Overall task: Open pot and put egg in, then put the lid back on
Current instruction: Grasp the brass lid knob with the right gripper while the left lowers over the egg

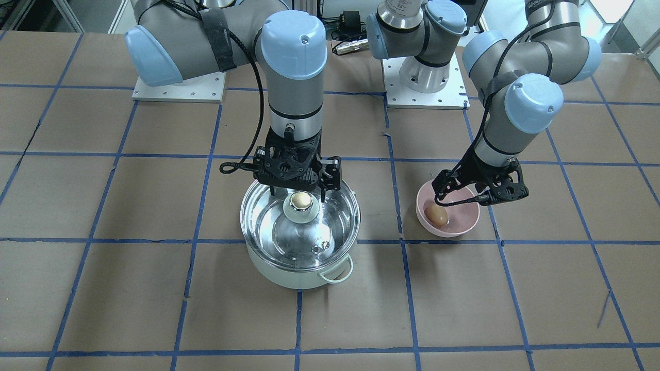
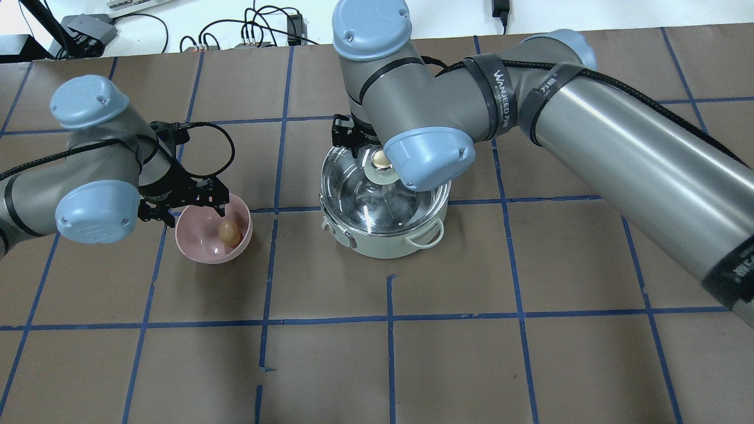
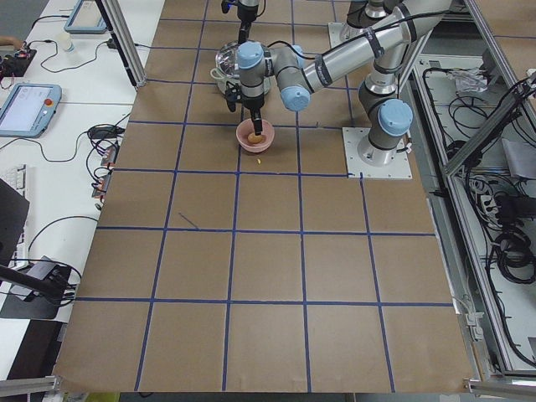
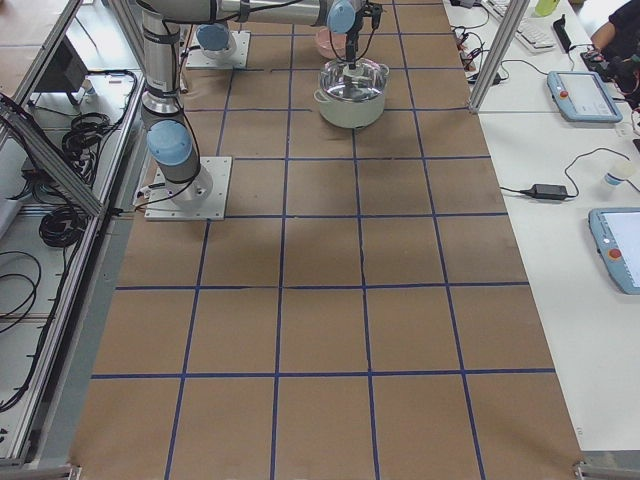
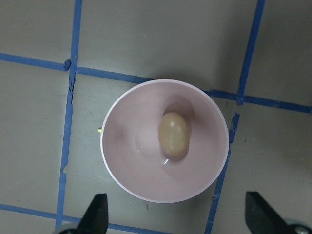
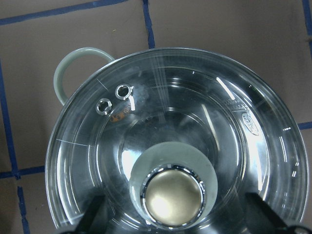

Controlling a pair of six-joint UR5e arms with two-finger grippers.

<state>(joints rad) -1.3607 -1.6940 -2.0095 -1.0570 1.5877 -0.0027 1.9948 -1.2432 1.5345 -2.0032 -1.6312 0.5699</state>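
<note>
Two dark fingertips (image 5: 97, 217) of my left gripper (image 5: 178, 214) show at the bottom edge of the left wrist view, spread wide and holding nothing. Below them sits a pink bowl (image 5: 117, 165), and the tan-brown egg (image 5: 173, 134) lies on its side inside, a little off centre. I hover over the bowl's rim and touch neither bowl nor egg.

At the bottom corners of the right wrist view, the jaws of my right gripper (image 6: 175, 214) are just as wide apart and grip nothing. The gold knob (image 6: 171, 196), on its pale green base, sits between them, with clear space on both sides. It tops the clear glass lid (image 6: 204, 102), which lies flat and closed on the mint-green pot (image 1: 289, 275). Two small steam vents (image 6: 113, 98) pierce the glass near one loop handle (image 6: 66, 68). Through the lid the shiny steel inside shows.

Pot and bowl stand well apart on the brown table (image 1: 154, 299), which is marked into squares by blue tape lines (image 1: 407, 288). The bowl is on my left side. The pot is nearer the middle.
</note>
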